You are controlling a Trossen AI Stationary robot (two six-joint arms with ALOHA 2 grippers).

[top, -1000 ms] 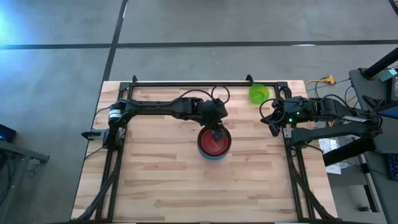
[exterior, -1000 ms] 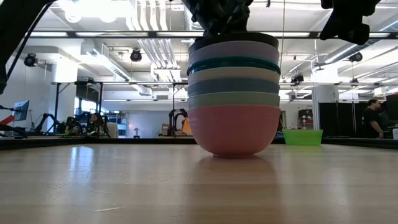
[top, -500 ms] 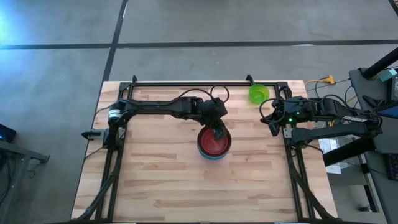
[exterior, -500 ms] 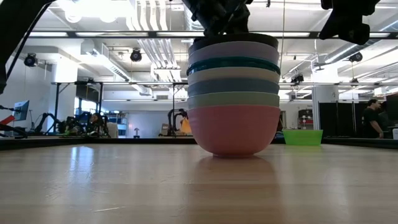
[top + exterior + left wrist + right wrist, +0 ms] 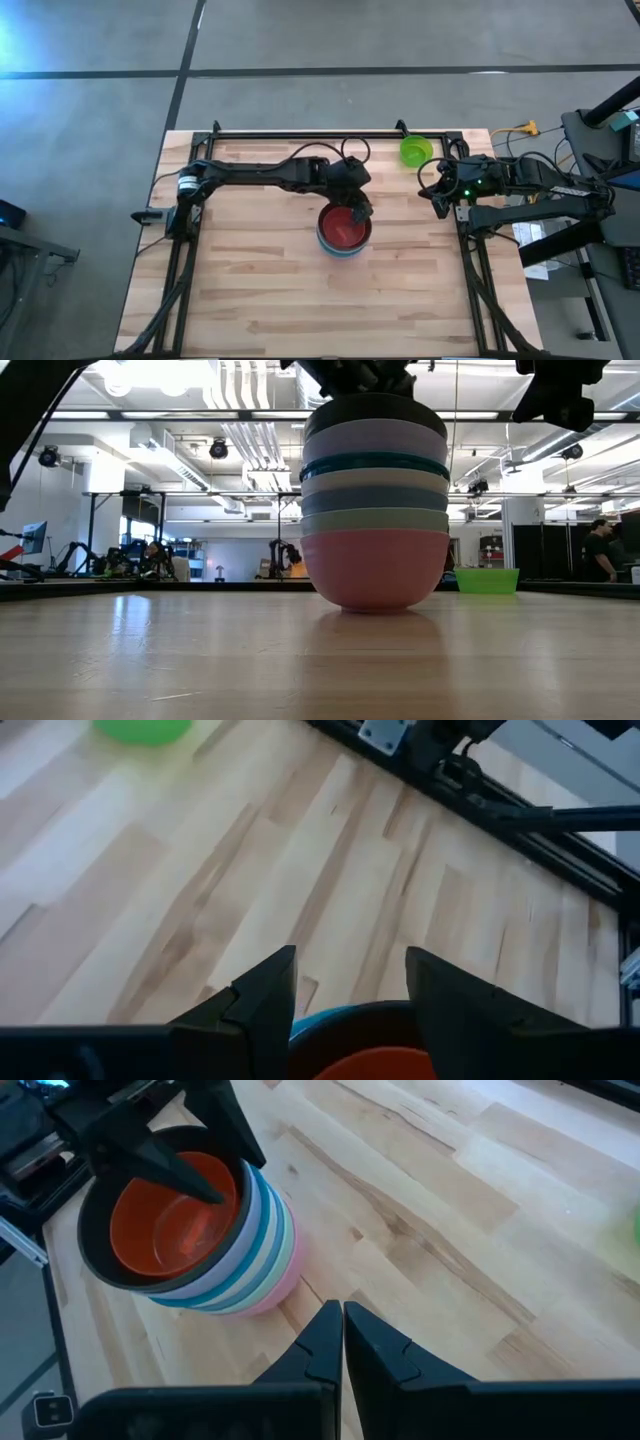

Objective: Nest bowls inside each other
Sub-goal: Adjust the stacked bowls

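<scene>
One red bowl [image 5: 343,231] lies below left hand [image 5: 360,212].

A nested stack of bowls [image 5: 344,232] stood upright near the middle of the table. In the low view its layers read, bottom to top: pink bowl [image 5: 375,567], mint, blue, white, teal, lavender, then black bowl [image 5: 375,411]. A smaller red bowl [image 5: 178,1225] sat inside the top, mouth up. A lime green bowl [image 5: 416,151] stood alone, upright, well apart at the far right edge.
</scene>
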